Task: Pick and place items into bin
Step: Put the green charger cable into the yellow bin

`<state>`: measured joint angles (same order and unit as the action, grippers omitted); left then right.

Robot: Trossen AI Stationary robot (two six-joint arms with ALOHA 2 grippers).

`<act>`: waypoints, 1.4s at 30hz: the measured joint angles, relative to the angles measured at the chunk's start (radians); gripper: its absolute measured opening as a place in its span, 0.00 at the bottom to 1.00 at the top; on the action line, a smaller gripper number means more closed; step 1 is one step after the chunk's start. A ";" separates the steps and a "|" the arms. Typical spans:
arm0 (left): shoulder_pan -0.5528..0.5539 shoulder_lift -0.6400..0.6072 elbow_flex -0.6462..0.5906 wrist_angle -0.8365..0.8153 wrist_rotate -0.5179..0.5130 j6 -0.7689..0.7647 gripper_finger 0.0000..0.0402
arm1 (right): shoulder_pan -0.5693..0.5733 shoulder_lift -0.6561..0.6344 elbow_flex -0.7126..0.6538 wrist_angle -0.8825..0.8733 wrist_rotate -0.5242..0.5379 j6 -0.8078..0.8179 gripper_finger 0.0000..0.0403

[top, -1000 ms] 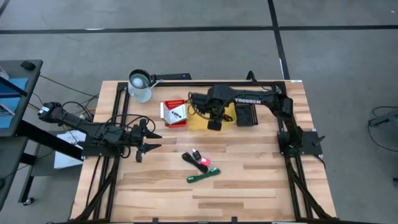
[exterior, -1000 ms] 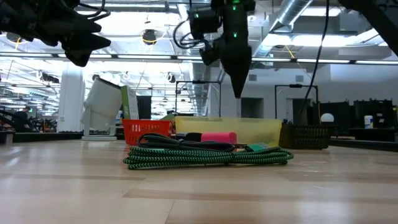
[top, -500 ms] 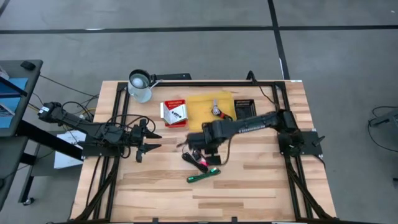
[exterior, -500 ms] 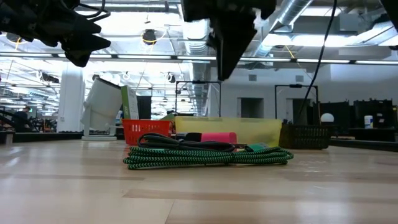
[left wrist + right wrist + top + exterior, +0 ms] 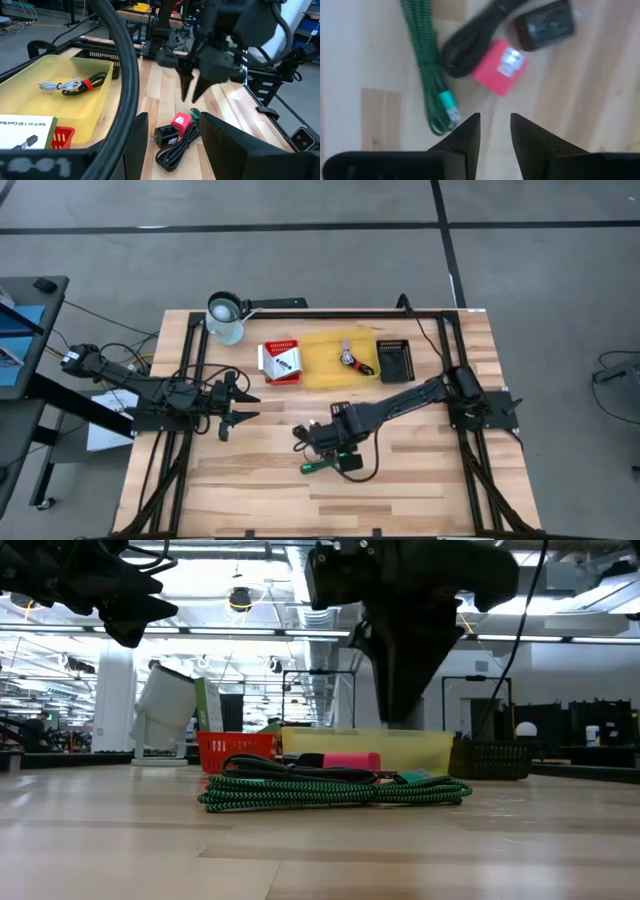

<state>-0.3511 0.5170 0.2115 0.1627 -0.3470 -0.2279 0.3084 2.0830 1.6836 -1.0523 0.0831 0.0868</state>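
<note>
A small pile lies near the table's middle: a green braided cord (image 5: 427, 65) (image 5: 325, 465), a black cord (image 5: 470, 47) with a black plug block (image 5: 542, 25), and a red-pink piece (image 5: 501, 67) (image 5: 180, 121). My right gripper (image 5: 493, 120) (image 5: 192, 90) hangs over the pile, fingers pointing down and a little apart, touching nothing. A yellow bin (image 5: 315, 370) at the far side holds a pale cable and a black cable with a red tie (image 5: 70, 86). My left gripper (image 5: 235, 405) waits open at the table's left side.
A red basket with a white box (image 5: 280, 362) stands left of the bin, a black basket (image 5: 396, 360) stands to its right, and a metal cup (image 5: 226, 318) sits at the far left. Black frame rails run along both table sides. Bare wood lies near the pile.
My right arm has swung from above the yellow bin toward the table's near edge and come down over the pile of cords. The cables in the bin, hidden under the arm before, now show. The pile has stayed in place.
</note>
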 joint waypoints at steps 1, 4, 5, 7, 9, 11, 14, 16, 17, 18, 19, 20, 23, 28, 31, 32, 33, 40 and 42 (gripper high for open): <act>0.000 0.000 0.000 0.000 0.000 0.000 0.42 | 0.005 0.000 -0.012 0.030 -0.006 0.008 0.26; 0.000 0.000 0.000 0.000 0.000 0.000 0.42 | 0.020 0.000 -0.031 0.056 -0.011 0.026 0.26; 0.000 0.000 0.000 0.000 0.000 0.000 0.42 | 0.024 0.000 -0.031 0.059 -0.011 0.035 0.26; 0.000 0.000 0.000 0.000 0.000 0.000 0.42 | 0.032 0.000 -0.030 0.066 -0.011 0.052 0.26; 0.000 0.000 0.000 0.000 0.000 0.000 0.42 | 0.040 0.000 -0.030 0.067 -0.011 0.069 0.26; 0.000 0.000 0.000 0.000 0.000 0.000 0.42 | 0.047 0.000 -0.030 0.069 -0.011 0.081 0.26; 0.000 0.000 0.000 0.000 0.000 0.000 0.42 | 0.055 0.000 -0.030 0.072 -0.014 0.098 0.26; 0.000 0.000 0.000 0.000 0.000 0.000 0.42 | 0.059 0.000 -0.030 0.082 -0.014 0.106 0.26; 0.000 0.000 0.000 0.000 0.000 0.000 0.42 | 0.058 0.000 -0.030 0.087 -0.016 0.112 0.26; 0.000 0.000 0.000 0.000 0.000 0.000 0.42 | 0.058 0.000 -0.030 0.095 -0.023 0.119 0.26; 0.000 0.000 0.000 0.000 0.000 0.000 0.42 | 0.058 0.000 -0.030 0.103 -0.033 0.123 0.26; 0.000 0.000 0.000 0.000 0.000 0.000 0.42 | 0.058 0.000 -0.030 0.104 -0.042 0.126 0.26; 0.000 0.000 0.000 0.000 0.000 0.000 0.42 | 0.058 0.000 -0.030 0.105 -0.054 0.126 0.26; 0.000 0.000 0.000 0.000 0.000 0.000 0.42 | 0.058 0.000 -0.030 0.106 -0.058 0.152 0.26; 0.000 0.000 0.000 0.000 0.000 0.000 0.42 | 0.058 0.000 -0.030 0.105 -0.060 0.176 0.26; 0.000 0.000 0.000 0.000 0.000 0.000 0.42 | 0.058 0.000 -0.030 0.105 -0.060 0.176 0.26; 0.000 0.000 0.000 0.000 0.000 0.000 0.42 | 0.058 0.000 -0.030 0.105 -0.060 0.175 0.26; 0.000 0.000 0.000 0.000 0.000 0.000 0.42 | 0.050 0.000 -0.030 0.107 -0.034 0.168 0.25; 0.000 0.000 0.000 0.000 0.000 0.000 0.42 | 0.043 0.000 -0.030 0.106 -0.034 0.180 0.25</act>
<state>-0.3509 0.5170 0.2115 0.1627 -0.3470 -0.2283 0.3518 2.0830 1.6535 -0.9463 0.0487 0.2670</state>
